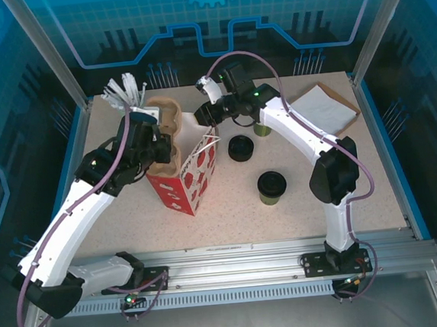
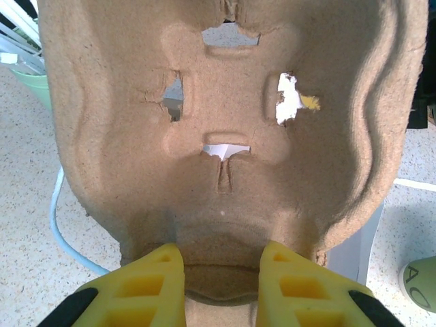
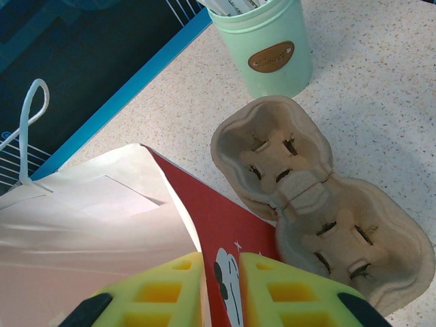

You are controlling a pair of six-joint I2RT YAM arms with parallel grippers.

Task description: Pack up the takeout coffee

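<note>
takeout coffee [image 1: 272, 187] stands well apart from right gripper [image 1: 208, 131] pinching the bag [image 1: 193, 179].

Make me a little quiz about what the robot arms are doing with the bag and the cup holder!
1. True or false: the left gripper holds the brown cup carrier.
2. What is the right gripper pinching? A) a lid B) the edge of the red-and-white paper bag C) a straw
3. Fill in: the lidded takeout coffee stands on the ____.

Key: 1 true. 2 B. 3 table.
</note>
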